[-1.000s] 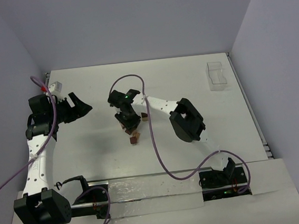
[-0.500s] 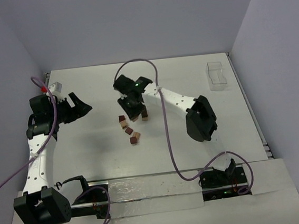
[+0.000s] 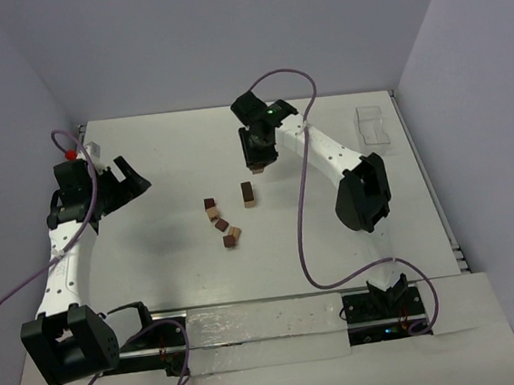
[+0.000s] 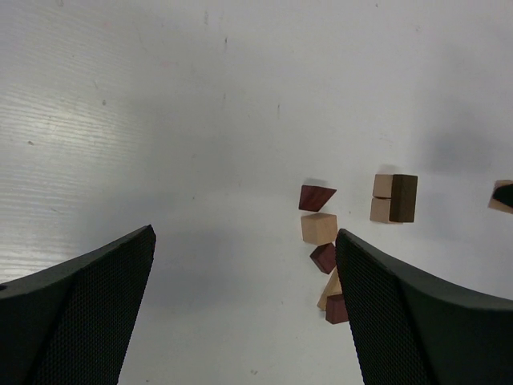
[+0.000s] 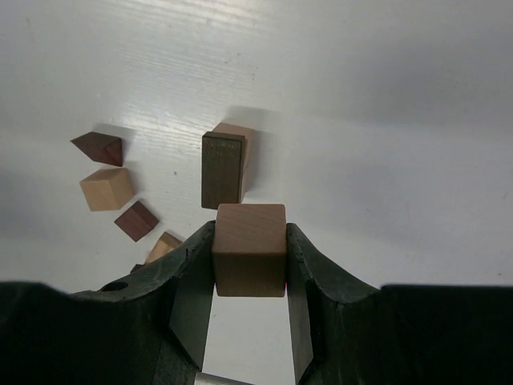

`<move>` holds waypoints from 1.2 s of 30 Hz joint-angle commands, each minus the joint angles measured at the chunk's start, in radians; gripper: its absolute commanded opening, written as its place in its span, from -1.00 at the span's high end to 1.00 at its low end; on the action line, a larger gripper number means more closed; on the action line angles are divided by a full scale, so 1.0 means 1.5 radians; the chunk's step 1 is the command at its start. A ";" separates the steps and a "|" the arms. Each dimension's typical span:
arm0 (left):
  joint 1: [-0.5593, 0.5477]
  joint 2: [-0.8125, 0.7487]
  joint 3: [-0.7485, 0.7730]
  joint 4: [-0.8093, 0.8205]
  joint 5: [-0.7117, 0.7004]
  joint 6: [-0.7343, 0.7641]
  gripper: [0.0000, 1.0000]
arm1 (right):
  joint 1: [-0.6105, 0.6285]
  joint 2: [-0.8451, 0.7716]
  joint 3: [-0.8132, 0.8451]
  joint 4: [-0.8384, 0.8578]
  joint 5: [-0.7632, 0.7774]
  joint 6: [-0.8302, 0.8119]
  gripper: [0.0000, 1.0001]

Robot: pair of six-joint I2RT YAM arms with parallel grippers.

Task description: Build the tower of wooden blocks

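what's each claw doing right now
left claw: open, holding nothing
right claw: closed on a tan wood block, lifted above the table

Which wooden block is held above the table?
The tan cube, clamped in the right gripper; the other blocks all lie on the table.

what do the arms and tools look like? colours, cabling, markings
Left arm and right arm: white links, black joint housings, a purple cable trailing each. Left tool and right tool: black, two wedge fingers with mesh-textured faces. Green light on the right wrist.
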 commanded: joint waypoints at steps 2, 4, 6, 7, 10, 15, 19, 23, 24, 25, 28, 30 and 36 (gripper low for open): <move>0.004 -0.013 0.023 0.015 -0.030 -0.013 -0.99 | 0.006 0.044 0.063 -0.021 -0.003 0.023 1.00; 0.004 -0.013 0.022 0.016 -0.031 -0.012 -0.99 | 0.007 0.053 0.077 -0.019 0.008 0.023 1.00; 0.004 -0.011 0.021 0.018 -0.031 -0.014 -0.98 | 0.009 0.065 0.079 -0.018 0.012 0.025 1.00; 0.004 -0.010 0.021 0.019 -0.030 -0.015 -0.99 | 0.010 0.068 0.080 -0.017 0.012 0.024 1.00; 0.004 -0.008 0.023 0.021 -0.034 -0.017 -0.98 | 0.016 0.084 0.083 -0.017 0.006 0.023 1.00; 0.004 -0.008 0.023 0.020 -0.040 -0.017 -0.98 | 0.029 0.106 0.096 -0.018 0.002 0.021 1.00; 0.003 -0.010 0.020 0.022 -0.040 -0.018 -0.99 | 0.037 0.122 0.106 -0.018 0.002 0.021 1.00; 0.004 -0.010 0.016 0.025 -0.037 -0.018 -0.99 | 0.043 0.130 0.104 -0.018 0.009 0.023 1.00; 0.004 -0.010 0.016 0.026 -0.036 -0.019 -0.98 | 0.046 0.131 0.104 -0.018 0.010 0.023 1.00; 0.004 -0.010 0.016 0.027 -0.036 -0.019 -0.98 | 0.047 0.133 0.104 -0.018 0.010 0.024 1.00; 0.004 -0.005 0.018 0.026 -0.034 -0.019 -0.99 | 0.051 0.139 0.104 -0.018 0.009 0.025 1.00; 0.004 -0.004 0.019 0.025 -0.034 -0.019 -0.99 | 0.051 0.144 0.104 -0.018 0.005 0.027 1.00; 0.004 -0.002 0.018 0.025 -0.032 -0.020 -0.99 | 0.052 0.152 0.106 -0.018 0.005 0.027 0.94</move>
